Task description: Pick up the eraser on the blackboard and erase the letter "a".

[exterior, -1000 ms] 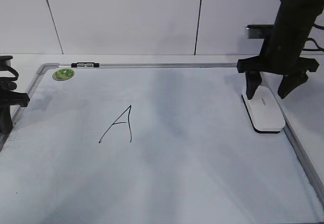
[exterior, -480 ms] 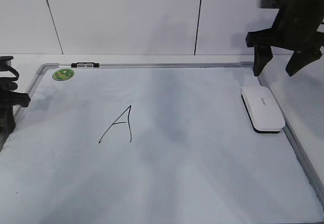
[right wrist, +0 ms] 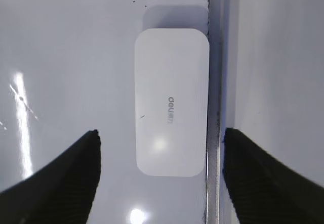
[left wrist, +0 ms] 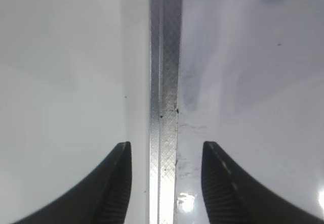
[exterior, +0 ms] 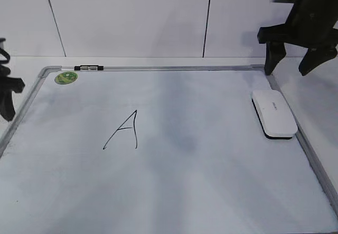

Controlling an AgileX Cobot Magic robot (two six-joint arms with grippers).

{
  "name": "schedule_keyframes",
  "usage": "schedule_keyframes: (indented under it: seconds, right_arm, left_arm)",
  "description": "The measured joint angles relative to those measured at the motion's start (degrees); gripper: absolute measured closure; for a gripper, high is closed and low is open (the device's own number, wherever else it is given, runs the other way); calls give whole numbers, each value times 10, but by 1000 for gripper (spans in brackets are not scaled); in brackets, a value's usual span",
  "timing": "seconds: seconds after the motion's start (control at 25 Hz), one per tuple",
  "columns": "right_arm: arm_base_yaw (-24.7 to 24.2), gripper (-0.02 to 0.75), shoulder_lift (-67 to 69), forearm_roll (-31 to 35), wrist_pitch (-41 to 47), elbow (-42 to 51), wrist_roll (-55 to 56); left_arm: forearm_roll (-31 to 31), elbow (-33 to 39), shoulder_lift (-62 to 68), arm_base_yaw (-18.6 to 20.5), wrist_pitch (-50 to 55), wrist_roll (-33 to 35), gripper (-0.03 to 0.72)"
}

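eraser: white rounded-rectangular plastic eraser [exterior: 273,113] lies flat on the board's right side, long edge just beside the right frame rail; nothing grips it.
board: large white dry-erase blackboard [exterior: 174,186] with silver-grey metal frame, small green round sticker [exterior: 66,77] far-left corner.
letter: only an angular capital "A" [exterior: 122,131] shows, left of centre; no lowercase "a" visible, so it looks wiped.
right gripper: right gripper [exterior: 292,59] jaws wide apart, empty, raised over the far-right corner; a second ago it straddled the eraser, now lifted clear.
left gripper: left gripper [left wrist: 164,183] jaws apart, straddling the left frame rail, holding nothing; a touch higher than before.
meaning: eraser set down and released, erasing seems done; arms likely retreating.
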Motion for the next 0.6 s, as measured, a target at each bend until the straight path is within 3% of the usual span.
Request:
schedule_keyframes:
  seconds: [0.36,0.6]
  right_arm:
    - [0,145,-68,5,3,0,0]
    - [0,145,-154,5,8,0,0]
  left_arm:
    - [4,-92,-129,0,77,0,341]
    - [5,-104,-208,0,116,0,341]
